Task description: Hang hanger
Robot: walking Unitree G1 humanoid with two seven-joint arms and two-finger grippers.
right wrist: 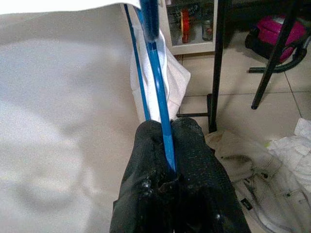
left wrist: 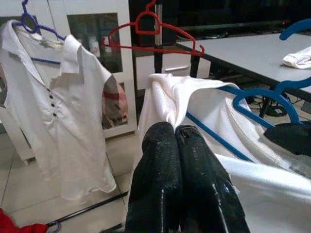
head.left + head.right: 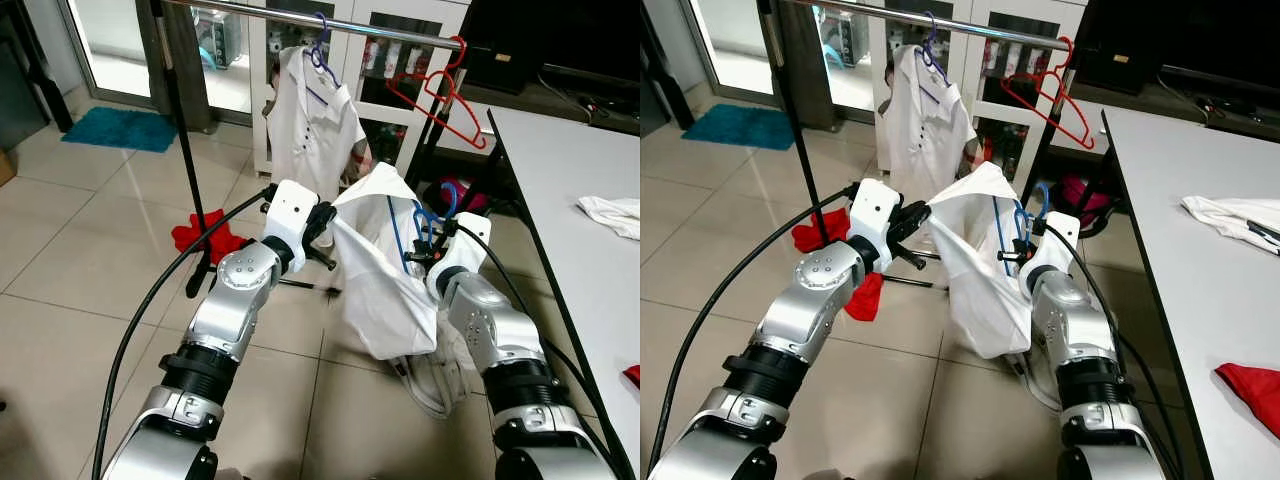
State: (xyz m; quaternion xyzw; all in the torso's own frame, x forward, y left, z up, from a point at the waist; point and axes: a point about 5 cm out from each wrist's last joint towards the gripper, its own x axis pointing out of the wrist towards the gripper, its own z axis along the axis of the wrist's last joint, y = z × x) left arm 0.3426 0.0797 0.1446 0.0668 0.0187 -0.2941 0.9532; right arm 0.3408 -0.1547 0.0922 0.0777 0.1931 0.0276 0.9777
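Left gripper [image 2: 175, 133]: I see its jaws closed on a fold of the white shirt [image 3: 375, 270]
Right gripper [image 1: 167, 145]: jaws clamped on the blue hanger [image 3: 425, 225] inside that shirt
Shirt and hanger: held up between both arms, below the rail [image 3: 330, 22], above the floor
Rail: one hung shirt [image 3: 315, 125], one red hanger [image 3: 445, 95]
Worktop [image 3: 570, 170]: white cloth [image 3: 612, 213] near its far right edge

Blue hanger [image 3: 400, 235] — half under shirt [image 3: 375, 270]
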